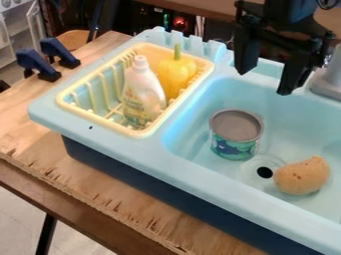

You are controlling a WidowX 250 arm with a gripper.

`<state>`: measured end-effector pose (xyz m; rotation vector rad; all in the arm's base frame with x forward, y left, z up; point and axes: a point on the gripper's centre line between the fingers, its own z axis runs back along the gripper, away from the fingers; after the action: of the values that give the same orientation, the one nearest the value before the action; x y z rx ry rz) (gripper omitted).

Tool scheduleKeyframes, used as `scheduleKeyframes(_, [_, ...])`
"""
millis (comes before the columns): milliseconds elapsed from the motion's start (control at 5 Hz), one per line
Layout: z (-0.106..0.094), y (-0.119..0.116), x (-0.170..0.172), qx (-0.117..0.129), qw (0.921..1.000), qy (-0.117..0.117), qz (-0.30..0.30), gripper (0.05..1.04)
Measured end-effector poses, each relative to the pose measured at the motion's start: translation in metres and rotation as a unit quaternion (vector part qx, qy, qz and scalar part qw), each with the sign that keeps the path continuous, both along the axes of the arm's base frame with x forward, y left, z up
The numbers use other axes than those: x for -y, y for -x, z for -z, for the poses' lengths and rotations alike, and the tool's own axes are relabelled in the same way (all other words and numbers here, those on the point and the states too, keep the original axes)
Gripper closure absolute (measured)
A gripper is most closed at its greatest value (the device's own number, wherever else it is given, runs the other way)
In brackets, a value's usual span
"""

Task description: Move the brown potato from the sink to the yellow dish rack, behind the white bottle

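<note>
The black gripper (265,79) hangs over the back edge of the sink basin, its two fingers spread wide with nothing between them. Below it and a little to the left, a can (234,134) with a grey top and a green-blue label stands upright in the light blue sink (200,104). A tan, potato-like object (303,176) lies to the right of the drain. In the yellow rack (69,105) at the left, a white bottle (142,92) leans beside a yellow pepper (176,74).
The sink unit rests on a wooden table (100,191). Two dark blue clamps (37,63) are at the table's left edge. A grey faucet base (327,79) stands at the right, near the gripper.
</note>
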<state>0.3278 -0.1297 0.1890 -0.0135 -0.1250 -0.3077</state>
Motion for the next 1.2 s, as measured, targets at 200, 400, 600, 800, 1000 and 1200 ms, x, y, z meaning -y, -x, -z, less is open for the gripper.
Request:
scheduleKeyframes(200, [0.011,0.000,0.001,-0.015,0.9999,-0.006,0.001,0.082])
scheduleKeyframes(400, [0.018,0.000,0.011,-0.013,0.9994,-0.010,0.029,0.082])
scheduleKeyframes(600, [0.027,0.003,0.030,-0.014,0.9974,-0.012,0.069,0.082])
scheduleKeyframes(800, [0.037,0.012,0.044,-0.029,0.9959,-0.006,0.086,0.082])
scheduleKeyframes(1000, [0.053,0.017,0.051,-0.051,0.9944,-0.002,0.093,0.082])
scheduleKeyframes(1200, [0.066,0.021,0.059,-0.070,0.9921,-0.005,0.105,0.082])
